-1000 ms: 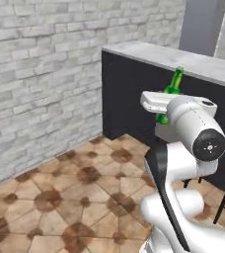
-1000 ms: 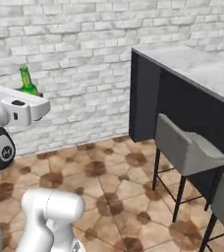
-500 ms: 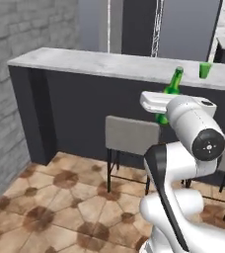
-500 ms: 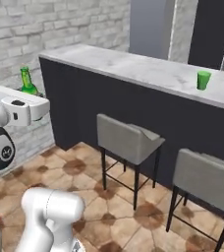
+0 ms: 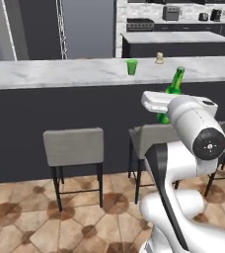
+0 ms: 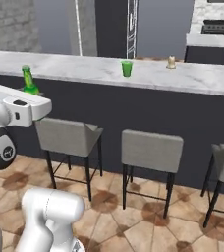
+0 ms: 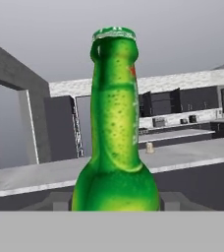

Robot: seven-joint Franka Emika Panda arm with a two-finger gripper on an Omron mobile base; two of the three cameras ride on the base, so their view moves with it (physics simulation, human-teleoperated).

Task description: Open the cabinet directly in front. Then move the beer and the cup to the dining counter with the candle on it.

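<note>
I am carrying the beer (image 7: pixel 115 147): the green bottle stands upright in my gripper (image 5: pixel 165 114), its neck and cap rising above my white hand in the left base view, and in the hand view its long neck and shoulder loom right in front of the camera. My fingers themselves are hidden behind the hand and the bottle, so I judge the hold from the bottle riding with me, clear of any surface. Whether there is liquid in it I cannot tell through the green glass.

Ahead of me runs the dining counter (image 6: pixel 84 71), a long white veined top on a dark base, with grey stools (image 6: pixel 151 147) lined along its near side. On the top stands the cup (image 6: pixel 127 68), upright; I cannot see into it from here. Just to its right, a little farther back, sits the small cream candle (image 6: pixel 171 62), apart from the cup. The beer in my hand is on the near side of the counter, to the left of the cup in the right base view.
</note>
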